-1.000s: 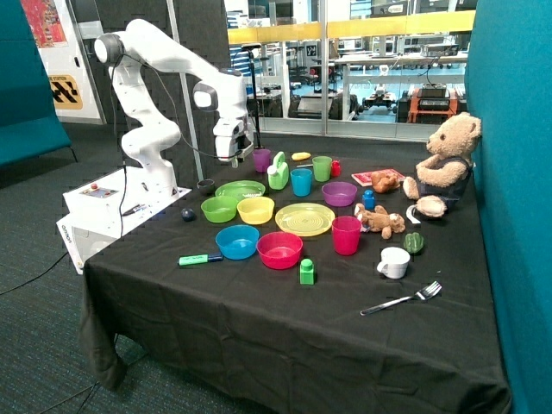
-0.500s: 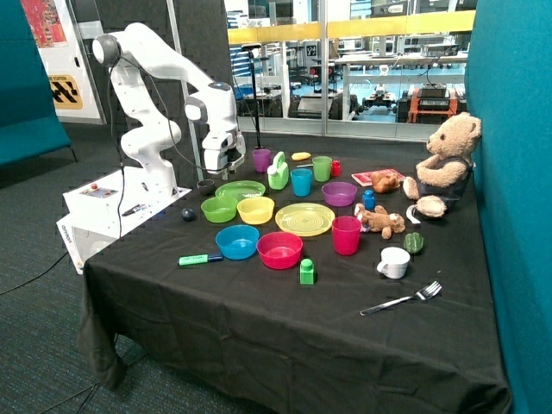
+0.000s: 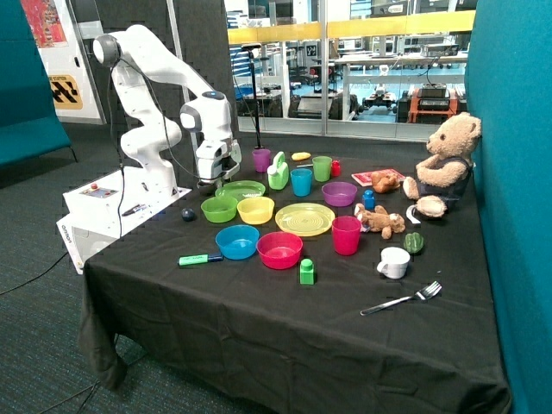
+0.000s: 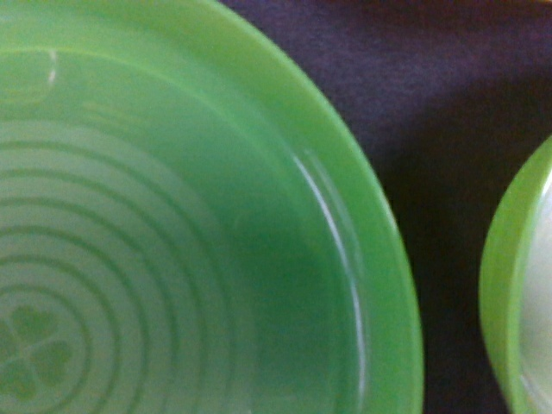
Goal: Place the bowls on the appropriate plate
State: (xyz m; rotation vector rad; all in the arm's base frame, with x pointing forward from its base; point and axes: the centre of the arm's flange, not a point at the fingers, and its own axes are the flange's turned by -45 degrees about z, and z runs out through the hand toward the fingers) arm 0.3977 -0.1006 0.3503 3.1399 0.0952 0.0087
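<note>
- the gripper (image 3: 210,177) hangs low over the worktop (image 3: 259,302), just above the far edge of the green plate (image 3: 241,190); whether its fingers are open or closed cannot be told, and nothing is seen in its hold.
- the wrist view looks straight down on the green plate (image 4: 198,224) with its raised rings, and a lime green rim shows just beside it across a strip of black cloth.
- the lime green bowl (image 3: 219,209) sits on the cloth just in front of the green plate, touching or nearly touching the yellow bowl (image 3: 255,210).
- the yellow bowl lies between the green plate and the yellow plate (image 3: 304,219), on neither.
</note>
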